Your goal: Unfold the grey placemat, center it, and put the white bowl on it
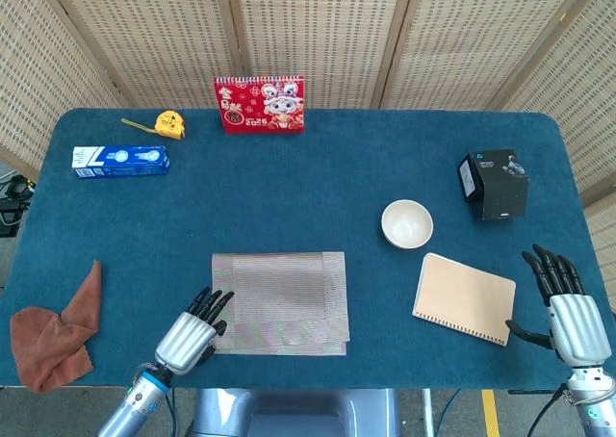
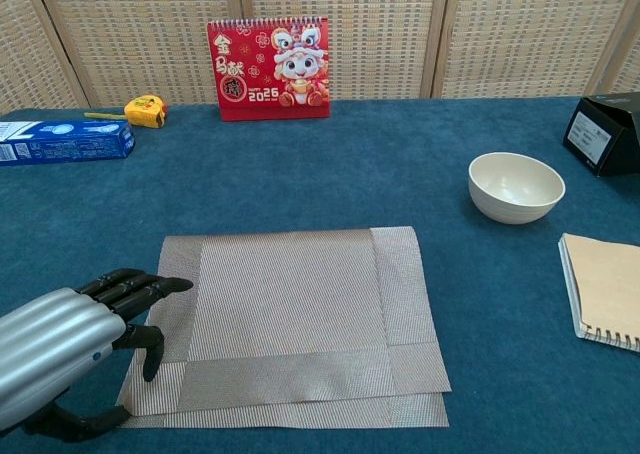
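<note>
Grey placemat [image 1: 279, 302] lies folded at the near middle of the blue counter [image 1: 308, 158], layers overlapping, edges not quite square. My left hand [image 1: 192, 331] sits at its near left corner, fingers [image 2: 135, 289] spread and reaching over the mat's left edge, grasping nothing; whether the tips touch the fabric, I cannot tell. My right hand [image 1: 568, 307] hovers over the near right edge of the counter, fingers apart and extended, released, nothing in it. Just left of that hand, a tan spiral notebook [image 1: 464, 298] lies flat, tilted. A crumpled brown cloth [image 1: 56, 329] sits at the near left corner, well apart from the mat. Further back, the white bowl [image 1: 406, 223] stands upright and empty, right of the mat and just beyond the notebook, touching neither. A black box [image 1: 493, 183] stands farther right. On the far left, a blue toothpaste carton [image 1: 120, 160] lies lengthwise, with a yellow tape measure [image 1: 166, 123] behind it. A red desk calendar [image 1: 259, 104] stands upright at the far edge, before the woven screen [image 1: 308, 33].
</note>
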`<state>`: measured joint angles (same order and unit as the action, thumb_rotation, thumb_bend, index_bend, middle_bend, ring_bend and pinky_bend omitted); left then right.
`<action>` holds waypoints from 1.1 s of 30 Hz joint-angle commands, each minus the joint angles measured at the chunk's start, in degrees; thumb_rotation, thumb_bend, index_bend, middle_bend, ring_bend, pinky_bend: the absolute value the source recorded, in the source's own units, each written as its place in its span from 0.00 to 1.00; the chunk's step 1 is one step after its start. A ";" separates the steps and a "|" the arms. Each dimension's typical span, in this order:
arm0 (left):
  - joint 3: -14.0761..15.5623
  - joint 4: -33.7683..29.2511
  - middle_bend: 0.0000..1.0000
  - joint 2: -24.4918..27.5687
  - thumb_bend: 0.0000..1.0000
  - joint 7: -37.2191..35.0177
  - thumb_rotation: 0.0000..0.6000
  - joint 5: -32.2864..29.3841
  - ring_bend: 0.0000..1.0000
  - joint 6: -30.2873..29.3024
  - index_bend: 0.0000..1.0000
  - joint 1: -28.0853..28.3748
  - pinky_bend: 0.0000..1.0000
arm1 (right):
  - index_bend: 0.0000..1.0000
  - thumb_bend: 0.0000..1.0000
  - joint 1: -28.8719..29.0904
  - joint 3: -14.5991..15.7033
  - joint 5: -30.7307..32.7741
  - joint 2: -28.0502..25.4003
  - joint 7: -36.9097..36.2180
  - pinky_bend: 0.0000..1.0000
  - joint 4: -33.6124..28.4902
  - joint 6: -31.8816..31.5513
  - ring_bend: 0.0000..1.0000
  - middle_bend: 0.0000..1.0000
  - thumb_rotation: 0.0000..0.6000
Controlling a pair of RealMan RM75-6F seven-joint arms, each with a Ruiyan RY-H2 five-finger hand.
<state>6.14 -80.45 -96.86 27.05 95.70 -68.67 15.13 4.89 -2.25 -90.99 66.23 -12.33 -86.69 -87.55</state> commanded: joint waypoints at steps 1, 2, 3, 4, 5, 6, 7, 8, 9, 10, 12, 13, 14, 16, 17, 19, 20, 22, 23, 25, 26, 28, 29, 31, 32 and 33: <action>-0.03 0.13 0.00 -0.28 0.32 0.25 1.00 -0.17 0.00 0.05 0.49 0.06 0.00 | 0.00 0.06 0.01 0.05 -0.08 -0.02 -0.05 0.00 -0.01 0.02 0.00 0.00 1.00; -0.01 0.14 0.00 -0.36 0.33 0.32 1.00 -0.20 0.00 0.08 0.49 0.08 0.00 | 0.00 0.06 0.01 0.07 -0.11 -0.02 -0.06 0.00 -0.01 0.03 0.00 0.00 1.00; 0.00 0.16 0.00 -0.44 0.34 0.40 1.00 -0.24 0.00 0.11 0.49 0.10 0.00 | 0.00 0.06 0.01 0.09 -0.14 -0.03 -0.08 0.00 -0.01 0.03 0.00 0.00 1.00; 0.01 0.17 0.00 -0.55 0.34 0.53 1.00 -0.34 0.00 0.19 0.49 0.15 0.00 | 0.00 0.06 0.01 0.11 -0.19 -0.04 -0.13 0.00 -0.02 0.02 0.00 0.00 1.00; 0.00 0.18 0.00 -0.61 0.34 0.61 1.00 -0.42 0.00 0.25 0.49 0.17 0.00 | 0.00 0.06 0.01 0.12 -0.22 -0.05 -0.16 0.00 -0.02 0.01 0.00 0.00 1.00; -0.02 0.18 0.00 -0.69 0.34 0.66 1.00 -0.51 0.00 0.30 0.49 0.19 0.00 | 0.00 0.06 0.01 0.12 -0.24 -0.07 -0.19 0.00 -0.03 0.00 0.00 0.00 1.00; -0.04 0.21 0.00 -0.78 0.34 0.71 1.00 -0.63 0.00 0.35 0.49 0.20 0.00 | 0.00 0.06 0.00 0.12 -0.25 -0.09 -0.23 0.00 -0.04 -0.04 0.00 0.00 1.00; -0.07 0.24 0.00 -0.88 0.34 0.76 1.00 -0.79 0.00 0.44 0.50 0.21 0.00 | 0.00 0.06 -0.01 0.10 -0.26 -0.12 -0.30 0.00 -0.06 -0.07 0.00 0.00 1.00; -0.07 0.26 0.00 -0.96 0.34 0.84 1.00 -0.94 0.00 0.53 0.50 0.21 0.00 | 0.00 0.06 -0.02 0.09 -0.25 -0.15 -0.38 0.00 -0.08 -0.11 0.00 0.00 1.00; -0.06 0.29 0.00 -1.04 0.35 1.07 1.00 -1.15 0.00 0.71 0.51 0.23 0.00 | 0.00 0.06 -0.02 0.06 -0.23 -0.20 -0.53 0.00 -0.09 -0.13 0.00 0.00 1.00; -0.03 0.25 0.00 -1.09 0.37 1.31 1.00 -1.35 0.00 0.84 0.52 0.25 0.00 | 0.00 0.06 -0.01 0.03 -0.20 -0.26 -0.71 0.00 -0.11 -0.12 0.00 0.00 1.00; 0.01 0.18 0.00 -1.08 0.39 1.43 1.00 -1.49 0.00 0.92 0.53 0.25 0.00 | 0.00 0.06 0.00 0.03 -0.21 -0.29 -0.80 0.00 -0.11 -0.11 0.00 0.00 1.00; 0.01 0.12 0.00 -1.06 0.42 1.47 1.00 -1.57 0.00 0.94 0.54 0.26 0.00 | 0.00 0.06 0.01 0.05 -0.23 -0.30 -0.83 0.00 -0.11 -0.09 0.00 0.00 1.00; 0.04 -0.11 0.00 -0.96 0.44 1.48 1.00 -1.71 0.00 0.94 0.55 0.31 0.00 | 0.00 0.06 0.04 0.09 -0.24 -0.29 -0.86 0.00 -0.08 0.00 0.00 0.00 1.00; 0.06 -0.19 0.00 -0.90 0.45 1.45 1.00 -1.75 0.00 0.93 0.56 0.32 0.00 | 0.00 0.06 0.04 0.09 -0.24 -0.29 -0.87 0.00 -0.07 0.03 0.00 0.00 1.00; 0.07 -0.43 0.00 -0.74 0.47 1.32 1.00 -1.80 0.00 0.86 0.57 0.37 0.00 | 0.00 0.06 0.06 0.11 -0.23 -0.29 -0.91 0.00 -0.08 0.09 0.00 0.00 1.00; 0.08 -0.54 0.00 -0.61 0.47 1.28 1.00 -1.83 0.00 0.82 0.57 0.40 0.00 | 0.00 0.06 0.06 0.10 -0.24 -0.30 -0.93 0.00 -0.10 0.08 0.00 0.00 1.00; 0.10 -0.65 0.00 -0.44 0.48 1.29 1.00 -1.82 0.00 0.74 0.57 0.45 0.00 | 0.00 0.06 0.05 0.09 -0.25 -0.31 -0.99 0.00 -0.12 0.03 0.00 0.00 1.00; 0.08 -0.73 0.00 -0.31 0.48 1.32 1.00 -1.87 0.00 0.69 0.57 0.47 0.00 | 0.00 0.06 0.04 0.08 -0.24 -0.32 -1.06 0.00 -0.14 0.01 0.00 0.00 1.00; 0.02 -0.94 0.00 -0.07 0.48 1.41 1.00 -2.00 0.00 0.60 0.57 0.52 0.00 | 0.00 0.06 0.04 0.08 -0.20 -0.37 -1.23 0.00 -0.17 0.04 0.00 0.00 1.00; 0.00 -1.08 0.00 0.06 0.48 1.47 1.00 -2.06 0.00 0.57 0.57 0.55 0.00 | 0.00 0.06 0.04 0.09 -0.19 -0.41 -1.28 0.00 -0.21 0.05 0.00 0.00 1.00; -0.05 -1.34 0.00 0.32 0.48 1.57 1.00 -2.12 0.00 0.46 0.58 0.60 0.00 | 0.00 0.06 0.05 0.09 -0.19 -0.43 -1.35 0.00 -0.23 0.09 0.00 0.00 1.00; -0.12 -1.55 0.00 0.51 0.48 1.62 1.00 -2.17 0.00 0.38 0.58 0.63 0.00 | 0.00 0.06 0.06 0.11 -0.21 -0.44 -1.37 0.00 -0.23 0.11 0.00 0.00 1.00; -0.28 -1.98 0.00 0.87 0.48 1.70 1.00 -2.23 0.00 0.21 0.58 0.72 0.00 | 0.00 0.06 0.06 0.14 -0.22 -0.46 -1.38 0.00 -0.25 0.16 0.00 0.00 1.00; -0.50 -2.36 0.00 1.15 0.48 1.66 1.00 -2.25 0.00 0.00 0.58 0.80 0.00 | 0.00 0.06 0.07 0.15 -0.20 -0.47 -1.39 0.00 -0.28 0.21 0.00 0.00 1.00; -0.74 -2.86 0.00 1.48 0.48 1.59 1.00 -2.32 0.00 -0.14 0.58 0.91 0.00 | 0.00 0.06 0.07 0.14 -0.17 -0.50 -1.42 0.00 -0.33 0.22 0.00 0.00 1.00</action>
<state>5.69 -82.83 -95.74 28.69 93.46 -68.60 15.91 4.96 -2.11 -91.16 65.73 -13.75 -87.02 -87.34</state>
